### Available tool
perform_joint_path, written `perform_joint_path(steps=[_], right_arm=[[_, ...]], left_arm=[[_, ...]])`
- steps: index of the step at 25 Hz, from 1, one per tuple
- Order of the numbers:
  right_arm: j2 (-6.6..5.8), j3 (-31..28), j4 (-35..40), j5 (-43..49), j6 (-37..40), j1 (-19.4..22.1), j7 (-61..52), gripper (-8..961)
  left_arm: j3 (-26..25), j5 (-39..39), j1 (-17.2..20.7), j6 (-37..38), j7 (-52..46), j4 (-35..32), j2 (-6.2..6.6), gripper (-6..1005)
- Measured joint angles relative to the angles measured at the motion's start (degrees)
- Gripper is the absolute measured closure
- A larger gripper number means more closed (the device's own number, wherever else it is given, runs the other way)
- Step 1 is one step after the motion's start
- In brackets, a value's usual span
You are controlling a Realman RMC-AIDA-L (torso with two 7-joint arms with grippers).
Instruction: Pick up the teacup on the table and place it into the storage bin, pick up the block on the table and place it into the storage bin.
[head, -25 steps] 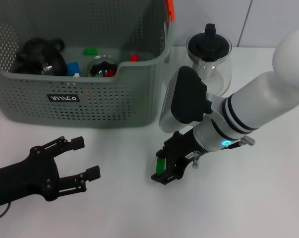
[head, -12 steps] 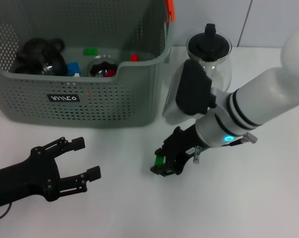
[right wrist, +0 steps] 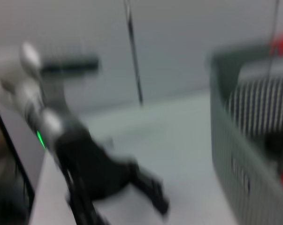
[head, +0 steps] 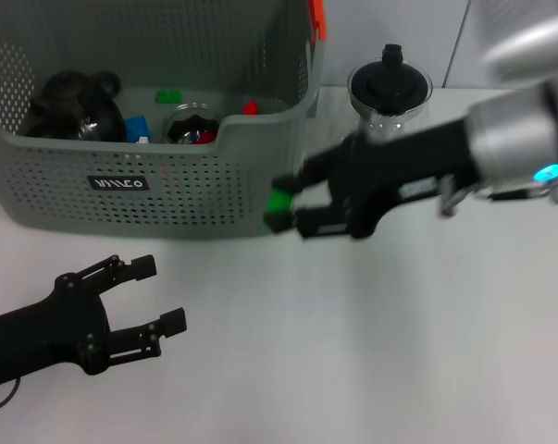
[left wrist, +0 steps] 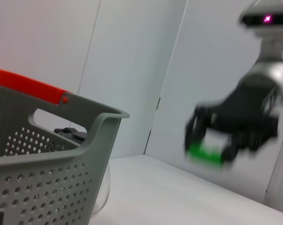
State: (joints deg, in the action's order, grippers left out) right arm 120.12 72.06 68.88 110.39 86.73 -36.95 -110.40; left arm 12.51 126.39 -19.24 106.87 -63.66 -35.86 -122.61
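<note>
Looks like a lab or robot test cell, not a home. Plain white worktop (head: 371,370) with bare pale wall panels (left wrist: 132,56) behind it, seams showing. Staged props only: grey-green storage bin (head: 167,199) of small toys, glass teapot (head: 390,102) just beside the bin. No furniture or decor near the bin.

Matt perforated plastic storage bin (head: 167,176), clear glass teapot (head: 390,106), smooth white table (head: 371,351)
</note>
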Motion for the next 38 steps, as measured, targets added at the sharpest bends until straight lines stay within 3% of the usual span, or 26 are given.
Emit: perform_joint_path(steps=[1, 4, 9, 13, 18, 21, 25, 29, 32, 35, 38], right_arm=[[0.01, -3.07, 3.64, -4.29, 1.67, 1.59, 1.06, 526], [0.07, -4.82, 5.13, -9.66, 1.16, 2.60, 2.77, 526], [0.31, -2.44, -1.07, -18.66, -9.54, -0.26, 7.75, 527], [0.18, 2.01, -11.88, -17.67, -24.71, -8.42, 8.00, 527], [0.13, 2.58, -29.35, -13.10, -40.06, -21.78, 7.63, 527], [0.16, 2.70, -39.74, -10.46, -46.80, -29.58, 7.56, 527], [0.18, 2.82, -48.17, -7.20, -50.10, -35.30, 6.30, 527], [0.13, 2.87, -47.21, -2.41, -49.54, -35.61, 2.49, 526], [0.12, 2.93, -43.48, -1.92, -47.85, -33.52, 2.04, 502], [0.18, 2.51, -35.17, -2.61, -44.97, -29.01, 1.95, 478], [0.25, 2.10, -22.50, -7.72, -39.53, -20.36, 3.37, 326]], left_arm=[[0.00, 0.00, -0.07, 0.01, -0.03, 0.00, 0.00, 95], [-0.02, 0.00, -0.27, 0.00, -0.14, 0.00, 0.00, 95], [-0.03, -0.02, -0.59, 0.00, -0.35, 0.17, 0.00, 95], [-0.03, -0.05, -0.73, -0.01, -0.41, 0.44, 0.00, 95], [-0.03, -0.08, -0.72, 0.01, -0.42, 0.52, -0.06, 94], [-0.05, -0.11, -0.71, 0.00, -0.42, 0.53, -0.10, 94], [-0.10, -0.17, -0.71, 0.00, -0.42, 0.53, -0.16, 94], [-0.18, -0.20, -0.87, -0.48, -0.42, 0.53, -0.12, 95], [-0.19, -0.29, -0.95, -0.67, -0.42, 0.53, -0.16, 95], [-0.21, -0.41, -0.96, -0.70, -0.42, 0.53, -0.21, 95], [-0.23, -0.78, -0.78, -0.70, -0.42, 0.53, -0.20, 95]])
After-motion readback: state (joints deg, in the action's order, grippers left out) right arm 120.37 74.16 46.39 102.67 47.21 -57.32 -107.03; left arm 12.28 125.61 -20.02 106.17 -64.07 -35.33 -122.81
